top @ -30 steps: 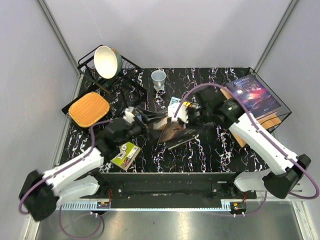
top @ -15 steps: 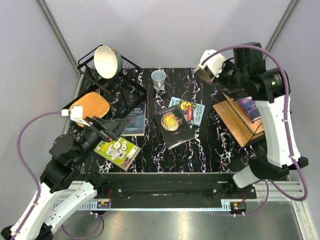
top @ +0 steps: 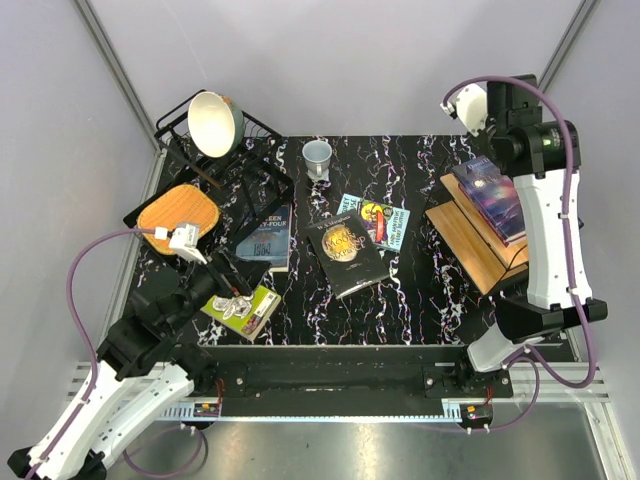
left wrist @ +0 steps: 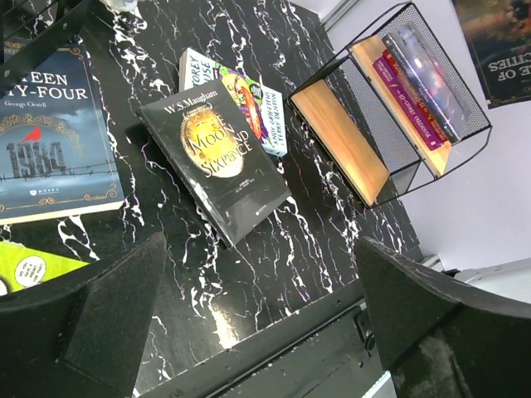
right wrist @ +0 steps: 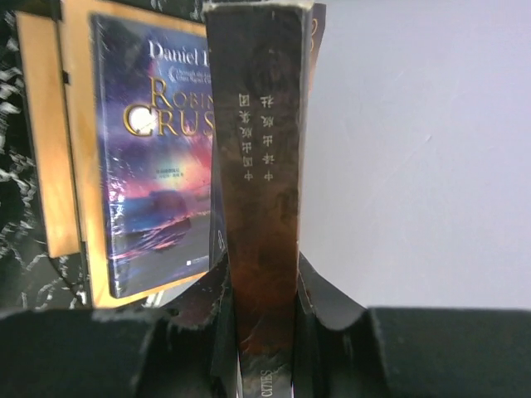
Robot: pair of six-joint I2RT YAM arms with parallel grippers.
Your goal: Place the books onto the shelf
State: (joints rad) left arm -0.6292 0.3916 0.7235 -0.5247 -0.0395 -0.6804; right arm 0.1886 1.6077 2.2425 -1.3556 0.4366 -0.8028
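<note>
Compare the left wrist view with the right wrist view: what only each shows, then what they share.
Left wrist only: the open left pincer, Nineteen Eighty-Four, the black gold-disc book, the teal book, the lime green book's corner. Right wrist only: the right pincer clamping the dark brown book edge-on. Both: the shelf, the purple-blue book on top, and that dark brown book.

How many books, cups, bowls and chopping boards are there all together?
Paperback books: 7, with 4 on the black marbled table, 2 on the wooden wire-frame shelf, 1 in the right gripper
Pale grey cups: 1
Cream bowls: 1
Rounded orange-brown chopping boards: 1
Total: 10
</note>
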